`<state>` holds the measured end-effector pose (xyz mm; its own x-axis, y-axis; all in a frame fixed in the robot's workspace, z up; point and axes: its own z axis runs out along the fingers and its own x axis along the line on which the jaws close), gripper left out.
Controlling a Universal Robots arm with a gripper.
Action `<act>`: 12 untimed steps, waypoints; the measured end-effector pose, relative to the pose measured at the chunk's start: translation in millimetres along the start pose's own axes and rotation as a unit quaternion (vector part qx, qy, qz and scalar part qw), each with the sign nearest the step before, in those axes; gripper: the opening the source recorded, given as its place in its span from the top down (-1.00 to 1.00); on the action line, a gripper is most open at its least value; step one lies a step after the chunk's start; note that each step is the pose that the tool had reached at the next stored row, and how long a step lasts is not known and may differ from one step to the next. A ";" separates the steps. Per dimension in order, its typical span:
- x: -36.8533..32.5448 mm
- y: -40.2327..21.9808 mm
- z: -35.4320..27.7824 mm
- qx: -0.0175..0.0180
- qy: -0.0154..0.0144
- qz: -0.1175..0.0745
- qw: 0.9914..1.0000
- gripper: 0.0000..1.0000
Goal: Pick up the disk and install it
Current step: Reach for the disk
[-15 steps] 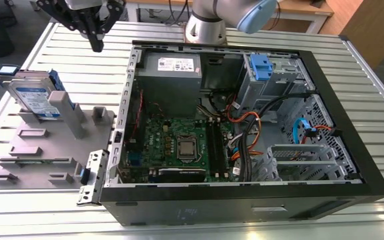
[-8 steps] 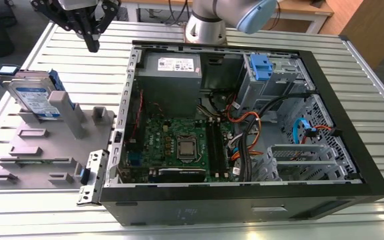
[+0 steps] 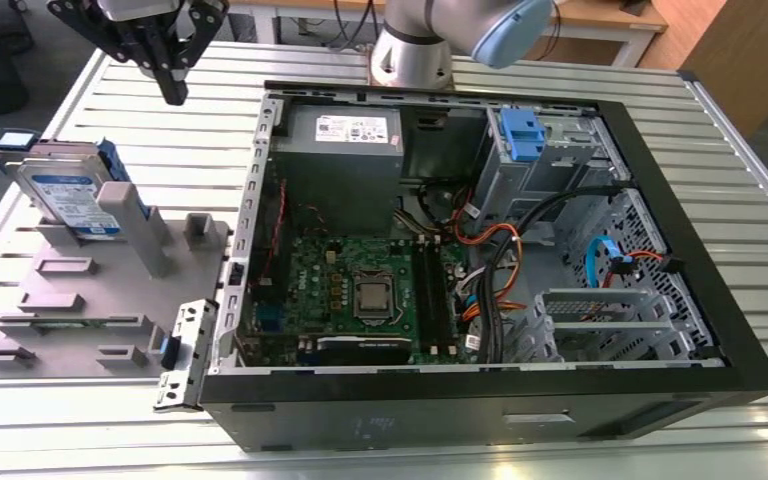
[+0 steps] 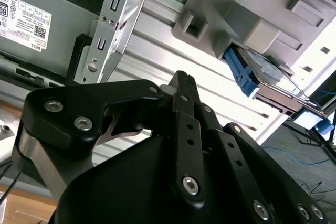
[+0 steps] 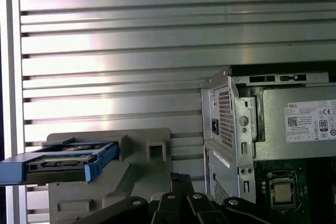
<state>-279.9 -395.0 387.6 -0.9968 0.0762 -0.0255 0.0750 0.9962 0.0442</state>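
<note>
Slatted metal surface (image 3: 758, 150): disk (image 3: 71, 195) leans in grey fixture (image 3: 77, 300), beside open computer case (image 3: 704, 250). End effector (image 3: 172, 95) hangs clear, pressed together, empty. Pickup and install both outstanding.

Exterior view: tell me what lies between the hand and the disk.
In the exterior view, only bare slatted table lies between the hand and the disk leaning on the grey fixture.

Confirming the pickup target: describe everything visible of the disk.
The disk is a flat silver metal drive with a blue-and-white label and blue plastic side rails. It stands on edge, tilted, in the grey holder at the exterior view's left, against the tall grey post. The gripper hangs apart from it.
</note>
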 end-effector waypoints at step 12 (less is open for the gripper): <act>7.2 -0.6 0.2 0.000 0.000 0.000 1.000 0.79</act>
<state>-287.0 -395.0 387.2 -0.9968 0.0762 -0.0254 0.0750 0.9962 0.0442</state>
